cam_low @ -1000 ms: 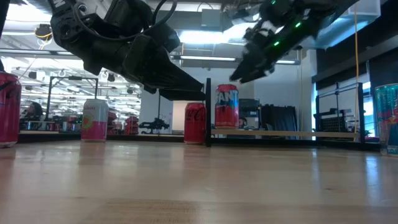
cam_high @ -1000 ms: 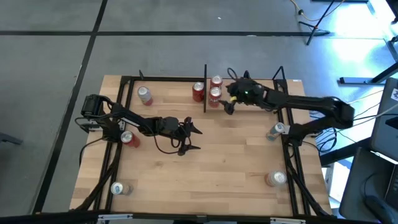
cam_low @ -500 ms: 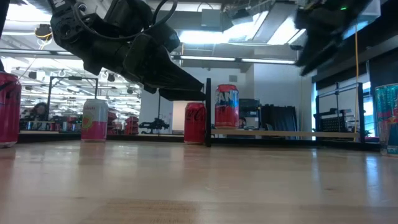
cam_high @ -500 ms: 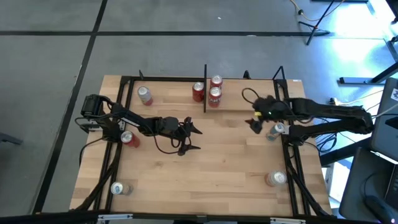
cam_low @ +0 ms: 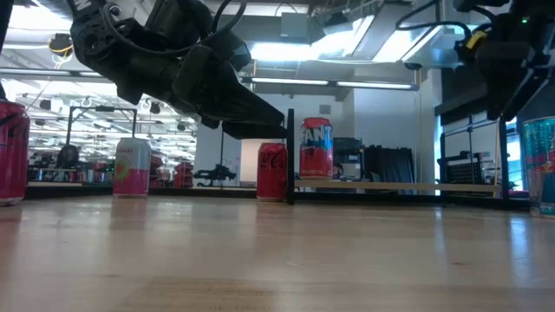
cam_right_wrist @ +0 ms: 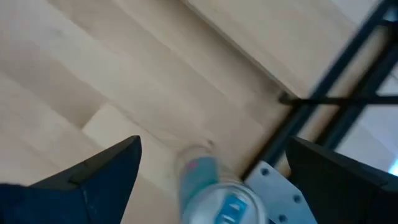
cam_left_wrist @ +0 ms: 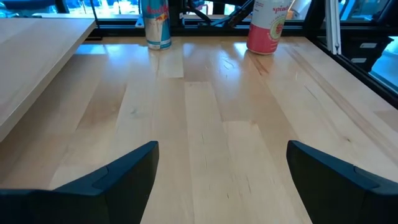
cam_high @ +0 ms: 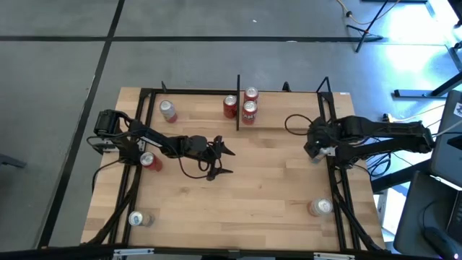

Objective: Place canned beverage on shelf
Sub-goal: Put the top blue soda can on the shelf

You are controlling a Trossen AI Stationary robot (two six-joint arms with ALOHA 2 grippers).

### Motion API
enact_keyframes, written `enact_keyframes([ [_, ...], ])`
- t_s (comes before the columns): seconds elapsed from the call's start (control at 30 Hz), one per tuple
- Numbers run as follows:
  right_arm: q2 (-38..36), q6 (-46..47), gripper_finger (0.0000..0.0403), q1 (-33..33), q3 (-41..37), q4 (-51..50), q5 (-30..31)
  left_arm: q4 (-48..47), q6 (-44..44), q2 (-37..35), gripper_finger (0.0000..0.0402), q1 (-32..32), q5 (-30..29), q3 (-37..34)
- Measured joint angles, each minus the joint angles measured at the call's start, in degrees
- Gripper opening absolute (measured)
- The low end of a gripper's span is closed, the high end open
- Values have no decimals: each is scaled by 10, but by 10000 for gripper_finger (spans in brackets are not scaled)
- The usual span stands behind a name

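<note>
- Step in hand, by my reading: reach for the next can. Right gripper (cam_high: pixel 315 148) hangs above a teal can (cam_right_wrist: pixel 214 196) at the bench's (cam_high: pixel 253 195) right edge, jaws spread wide, nothing between them.
- The teal can stands upright on the bench, just beside the black frame rail (cam_right_wrist: pixel 323 99); not yet gripped.
- Shelf (cam_high: pixel 289 112) sits at the far side, right of the centre upright, with two cans (cam_high: pixel 250 101) on its left end; a red can (cam_high: pixel 229 107) stands just left of the upright.
- Left gripper (cam_high: pixel 220 160) waits over mid-bench, jaws open and empty.
- Next move likely calls for lowering the right jaws around the can, centred, clear of the rail, then closing.
</note>
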Motion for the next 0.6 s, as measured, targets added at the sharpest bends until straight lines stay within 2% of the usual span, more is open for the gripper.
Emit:
enact_keyframes([
  [0.37,10,48,386,0,0,-65,-39,1,0,0,333,-1,0,0],
  [0.6,42,47,386,0,-5,-67,-75,1,0,0,333,-5,0,0],
])
